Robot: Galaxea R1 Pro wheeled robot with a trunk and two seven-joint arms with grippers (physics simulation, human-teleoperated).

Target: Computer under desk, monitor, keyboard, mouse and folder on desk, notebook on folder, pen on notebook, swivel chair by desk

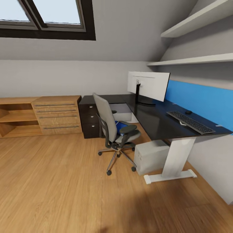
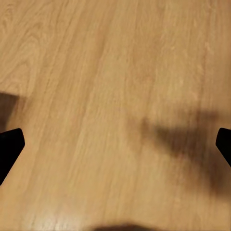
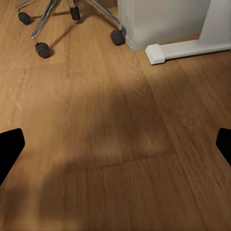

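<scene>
Meanwhile the folder (image 1: 120, 125) lies on the swivel chair (image 1: 111, 129) seat; both grippers (image 2: 115, 144) (image 3: 115, 144) hang spread, empty.

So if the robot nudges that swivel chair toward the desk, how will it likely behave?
The swivel chair sits on a chrome star base with castors on smooth wood floor, so it will probably roll easily. A push high on the tall back may spin or tilt it. The seat's blue folder might slide.
</scene>
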